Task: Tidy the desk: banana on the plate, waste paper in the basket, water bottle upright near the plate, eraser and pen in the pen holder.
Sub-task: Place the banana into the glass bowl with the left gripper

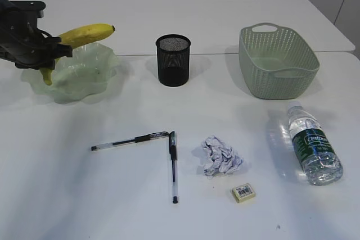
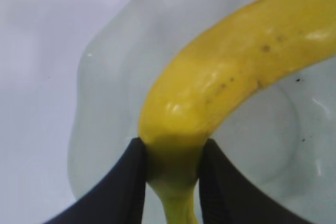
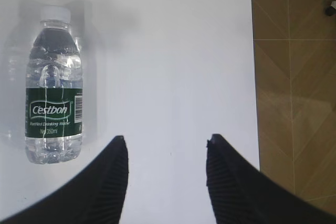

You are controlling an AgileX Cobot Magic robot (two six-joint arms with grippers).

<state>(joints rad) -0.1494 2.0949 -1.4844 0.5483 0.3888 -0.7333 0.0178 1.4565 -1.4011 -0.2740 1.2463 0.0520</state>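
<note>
Banana [image 2: 236, 72] stem end pinched in left jaws – tip cropped, plate [image 2: 105, 77] rim cut off

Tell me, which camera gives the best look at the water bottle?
The right wrist view: the water bottle lies on its side there, label readable, white cap clear. The exterior view shows it smaller, lying near the basket. The left wrist view misses it.

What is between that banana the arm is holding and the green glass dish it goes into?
Nothing visible. The left end effector grips the banana near its stem end, directly over the plate. In the left wrist view only bare glass shows beneath the fruit. The pen holder stands well off to the side.
</note>
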